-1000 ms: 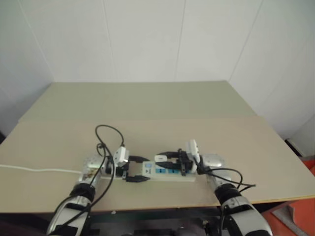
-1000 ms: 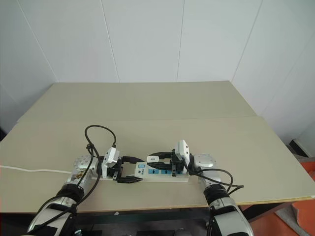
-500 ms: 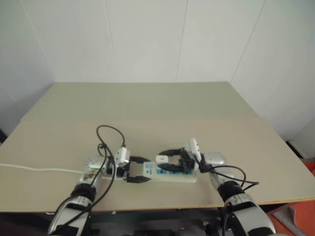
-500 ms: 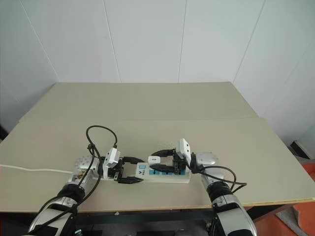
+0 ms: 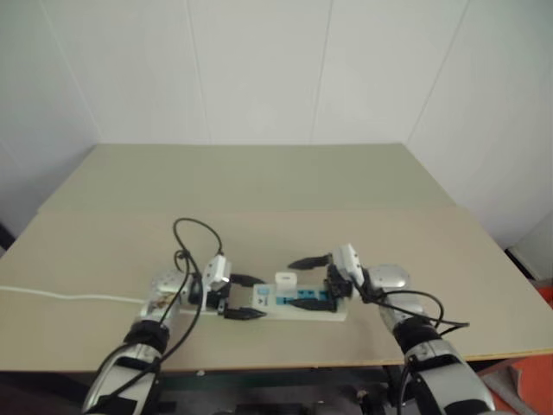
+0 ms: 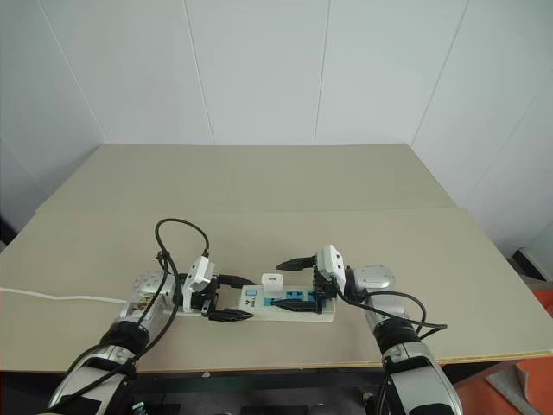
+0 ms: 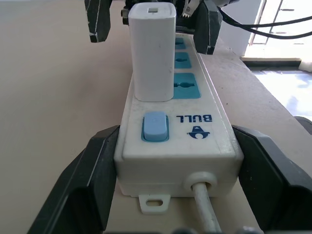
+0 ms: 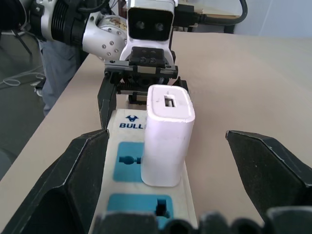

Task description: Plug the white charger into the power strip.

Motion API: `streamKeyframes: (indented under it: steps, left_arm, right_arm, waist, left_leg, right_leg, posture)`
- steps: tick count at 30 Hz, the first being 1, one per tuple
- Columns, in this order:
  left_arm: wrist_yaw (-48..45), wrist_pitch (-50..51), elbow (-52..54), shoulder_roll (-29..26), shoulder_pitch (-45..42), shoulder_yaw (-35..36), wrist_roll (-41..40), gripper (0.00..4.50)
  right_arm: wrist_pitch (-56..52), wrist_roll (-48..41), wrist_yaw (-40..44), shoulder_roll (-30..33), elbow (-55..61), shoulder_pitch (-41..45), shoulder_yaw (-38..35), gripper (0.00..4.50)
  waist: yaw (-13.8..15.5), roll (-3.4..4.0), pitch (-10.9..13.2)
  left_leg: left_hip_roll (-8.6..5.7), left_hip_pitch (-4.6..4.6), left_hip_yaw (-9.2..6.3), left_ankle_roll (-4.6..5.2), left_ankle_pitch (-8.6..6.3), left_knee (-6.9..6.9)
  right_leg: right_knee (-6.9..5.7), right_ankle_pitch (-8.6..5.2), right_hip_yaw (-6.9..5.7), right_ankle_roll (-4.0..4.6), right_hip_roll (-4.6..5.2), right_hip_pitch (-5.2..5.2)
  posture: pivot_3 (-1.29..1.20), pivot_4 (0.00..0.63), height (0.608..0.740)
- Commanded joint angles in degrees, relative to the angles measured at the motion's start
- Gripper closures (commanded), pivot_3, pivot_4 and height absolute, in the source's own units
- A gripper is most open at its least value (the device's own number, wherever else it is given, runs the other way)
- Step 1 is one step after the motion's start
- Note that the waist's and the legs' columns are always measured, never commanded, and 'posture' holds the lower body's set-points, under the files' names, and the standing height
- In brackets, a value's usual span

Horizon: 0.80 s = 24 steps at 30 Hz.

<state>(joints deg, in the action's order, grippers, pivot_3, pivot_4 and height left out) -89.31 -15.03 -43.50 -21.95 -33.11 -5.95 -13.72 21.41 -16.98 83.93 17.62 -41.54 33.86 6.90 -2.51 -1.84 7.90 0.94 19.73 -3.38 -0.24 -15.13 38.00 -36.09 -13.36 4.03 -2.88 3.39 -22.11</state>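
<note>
The power strip lies flat near the table's front edge, its switch end toward my left arm. The white charger stands upright in the outlet nearest the switch. My left gripper is shut on the strip's switch end, one black finger against each long side. My right gripper is open. Its fingers stand wide apart on either side of the charger without touching it.
The strip's thin white cord runs off to the left across the beige table. The table's front edge lies close below the strip. A seam separates the front board from the back one.
My right gripper has opened and let go of the charger, which now stands alone in the strip. The right hand drew back slightly to the right. The left gripper has kept its hold.
</note>
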Motion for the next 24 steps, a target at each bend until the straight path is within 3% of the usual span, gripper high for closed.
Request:
streamKeyframes:
  steps: [1, 3, 8, 10, 14, 19, 24]
  left_arm:
    - [-1.3, 3.7, 3.1, -0.1, -0.9, 1.3, -3.2, 0.54]
    - [-2.9, 5.7, 4.6, -0.5, -0.9, 1.4, -5.2, 0.03]
    - [-3.2, 8.0, 9.7, -2.5, 0.2, -0.4, -9.8, 0.03]
    - [-3.0, 10.1, 12.0, -2.2, 0.9, 2.6, -12.2, 0.03]
    - [-3.2, 18.2, 18.8, -7.8, 1.7, 4.3, -17.5, 0.03]
    - [-3.2, 11.1, 16.3, -19.4, 0.8, 1.7, -16.7, 0.03]
    - [-3.2, 7.7, 14.1, -27.6, 0.9, -1.7, -17.8, 0.03]
  right_arm:
    - [-0.8, 0.5, 0.8, 2.0, 0.2, -3.6, -0.6, 0.0]
    - [-1.7, -0.6, 1.3, 3.1, 2.5, -4.0, -1.7, 0.0]
    - [-2.1, -2.9, 1.5, 5.8, 7.5, -5.3, -3.7, 0.0]
    - [-2.8, -4.2, 1.3, 6.8, 10.2, -6.1, -4.8, 0.0]
    - [-7.1, -7.4, 0.5, 10.8, 17.2, -7.6, -7.6, 0.0]
    - [-19.0, -9.8, -0.6, 23.4, 28.9, -11.2, -12.0, 0.0]
    - [-21.0, -9.2, 0.7, 34.3, 35.2, -14.7, -16.5, 0.0]
  waist:
    - [0.1, 0.05, 0.1]
    - [0.1, 0.07, 0.2]
    - [0.0, 0.13, 0.6]
    - [0.0, 0.2, 0.8]
    - [-0.3, 0.44, 1.8]
    - [0.1, 0.66, 2.2]
    - [0.2, 0.71, 2.4]
  left_leg:
    - [0.0, 0.03, 0.0, 0.0, 0.0, 0.0]
    - [-0.01, 0.16, -0.01, 0.0, 0.0, 0.0]
    - [-0.01, 0.33, -0.02, 0.0, 0.0, 0.0]
    - [-0.01, 0.39, -0.02, 0.0, 0.0, 0.0]
    - [-0.03, 0.76, 0.03, -0.01, 0.01, 0.01]
    - [-0.09, 1.81, 0.04, -0.11, 0.09, 0.1]
    - [-0.08, 1.9, 0.07, -0.12, 0.09, 0.16]
  right_leg:
    - [0.0, 0.0, 0.0, 0.0, 0.0, -0.02]
    - [0.02, 0.0, -0.01, 0.0, 0.02, -0.11]
    - [0.03, 0.03, -0.02, 0.04, 0.03, -0.24]
    - [0.04, 0.03, -0.02, 0.05, 0.03, -0.29]
    - [-0.07, 0.23, 0.06, 0.35, 0.03, -0.78]
    - [-0.53, 0.28, 0.1, 0.45, 0.06, -2.08]
    - [-0.51, 0.26, 0.06, 0.46, 0.07, -2.11]
  posture:
    - [0.0, 0.15, 0.74]
    - [0.0, 0.15, 0.74]
    - [0.0, 0.15, 0.74]
    - [0.0, 0.15, 0.74]
    - [0.0, 0.15, 0.74]
    - [0.0, 0.15, 0.74]
    - [0.0, 0.15, 0.74]
